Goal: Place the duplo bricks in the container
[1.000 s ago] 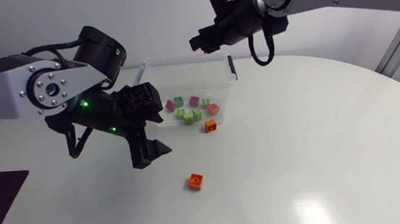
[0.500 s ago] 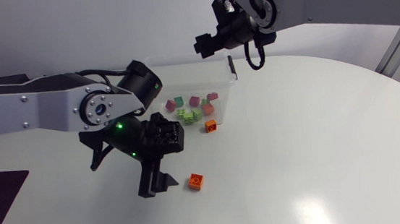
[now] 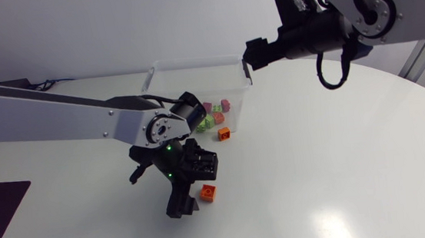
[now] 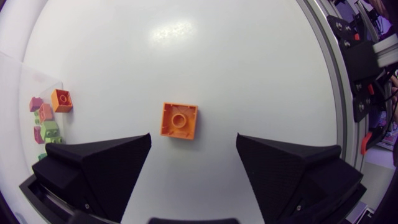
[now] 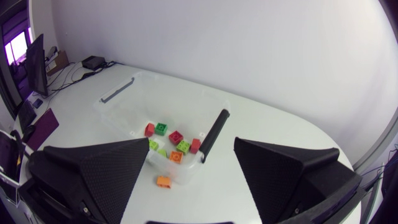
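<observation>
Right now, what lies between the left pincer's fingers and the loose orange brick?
Only bare table: the left wrist view shows the orange brick clear of both open fingers of the left pincer.

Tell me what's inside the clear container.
Loose duplo bricks, pink and green, clustered at one end of the container. From overhead, the left arm covers part of its floor.

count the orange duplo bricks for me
2. One orange brick lies on the table just ahead of the open left end effector. The second orange brick sits at the container's front corner; whether inside is unclear. More may hide among the other bricks.
</observation>
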### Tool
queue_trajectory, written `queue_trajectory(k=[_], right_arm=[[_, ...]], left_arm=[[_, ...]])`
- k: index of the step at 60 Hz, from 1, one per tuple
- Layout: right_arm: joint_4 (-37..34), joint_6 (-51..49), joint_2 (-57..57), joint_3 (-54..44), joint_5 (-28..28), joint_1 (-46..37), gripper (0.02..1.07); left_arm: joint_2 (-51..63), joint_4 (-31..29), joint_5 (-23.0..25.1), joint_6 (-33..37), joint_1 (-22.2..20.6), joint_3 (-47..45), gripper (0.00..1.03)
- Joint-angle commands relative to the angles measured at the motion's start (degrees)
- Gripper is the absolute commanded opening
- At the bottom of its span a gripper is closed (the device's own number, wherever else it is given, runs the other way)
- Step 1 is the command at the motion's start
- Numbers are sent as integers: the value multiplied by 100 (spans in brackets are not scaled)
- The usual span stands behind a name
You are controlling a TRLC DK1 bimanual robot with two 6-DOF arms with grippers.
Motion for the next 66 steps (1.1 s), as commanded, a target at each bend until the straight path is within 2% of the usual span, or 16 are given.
queue_trajectory(k=[1,9,21,25,29,44,57,66], right_arm=[[29,-55,-333,-484,-46,-46,101],[82,-82,-746,-1081,-108,-37,101],[319,-29,-1072,-1863,-81,77,101],[337,24,-1116,-2057,-37,227,101],[592,85,-1107,-2320,112,447,101],[1303,340,-404,-2725,385,816,101],[1848,366,510,-2558,648,1053,100],[1910,419,1099,-2268,727,1132,100]], left_arm=[[263,-59,-49,188,-70,269,94],[509,-85,-75,188,-149,419,91],[773,-217,-75,197,-167,647,79],[843,-235,-75,188,-167,682,71],[940,-244,-75,171,-167,717,56],[1089,-252,-49,21,-105,700,12],[808,-279,66,-453,150,665,10],[412,-279,250,-708,352,577,9]])
